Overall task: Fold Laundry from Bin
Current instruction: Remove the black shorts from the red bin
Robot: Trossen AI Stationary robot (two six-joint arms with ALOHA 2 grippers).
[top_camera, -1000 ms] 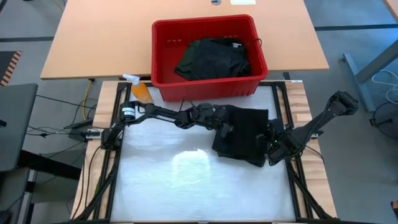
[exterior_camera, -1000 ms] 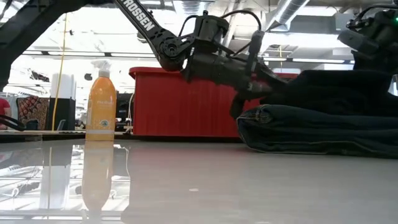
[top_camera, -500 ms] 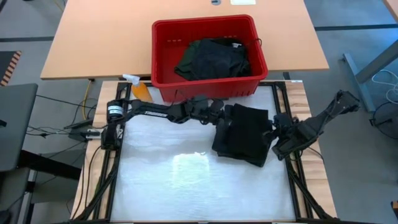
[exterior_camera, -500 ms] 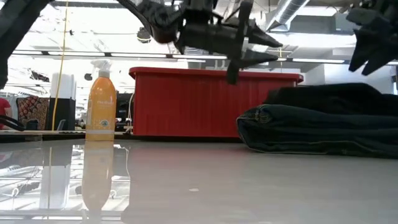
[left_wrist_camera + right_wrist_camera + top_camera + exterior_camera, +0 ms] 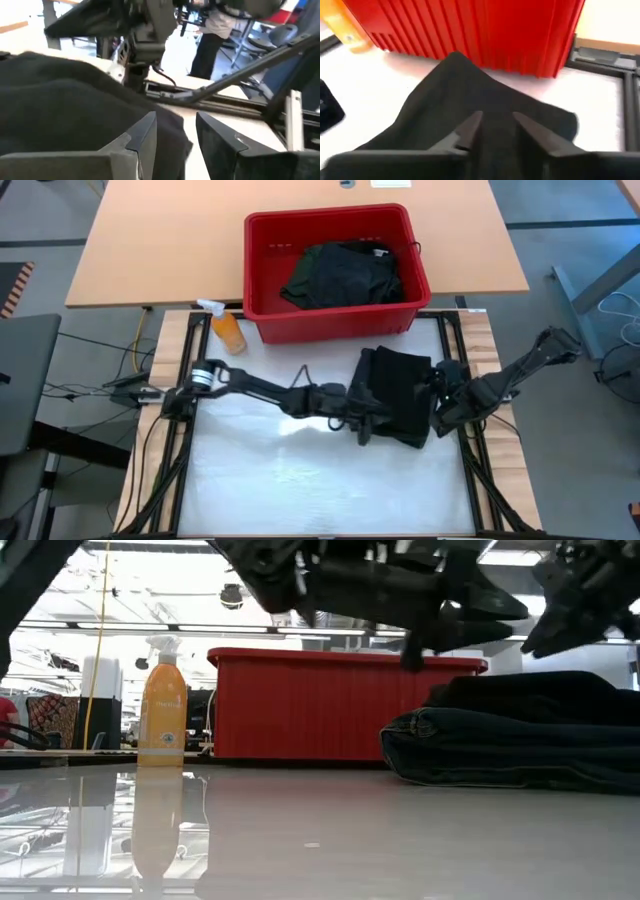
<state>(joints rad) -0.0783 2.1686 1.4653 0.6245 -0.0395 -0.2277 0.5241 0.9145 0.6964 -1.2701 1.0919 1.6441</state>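
High view: the red bin [image 5: 335,272] stands at the far edge of the white tabletop [image 5: 260,480], with a heap of dark laundry [image 5: 340,273] inside it. An orange spray bottle [image 5: 226,328] stands just beside the bin's left corner. A folded black garment [image 5: 400,393] lies on the right half of the tabletop, near the right edge and just in front of the bin. The left gripper [image 5: 362,425] reaches across from the left side to the garment's near left corner. The right gripper [image 5: 440,408] sits at the garment's right edge.

Low view: the folded garment [image 5: 515,735] rests flat on the tabletop, a seam showing along its lower fold. The bin [image 5: 340,705] stands behind it and the spray bottle [image 5: 163,705] stands to the side. Both arms hang above the cloth without touching it.

Left wrist view: the left gripper [image 5: 175,132] has its fingers [image 5: 142,137] partly apart, nothing between them, just over the edge of the black garment [image 5: 65,110]. A person stands in the room beyond.

Right wrist view: the right gripper [image 5: 495,127] holds its fingers [image 5: 470,127] partly apart and empty above the black garment [image 5: 470,102], with the ribbed wall of the bin [image 5: 485,35] beyond.
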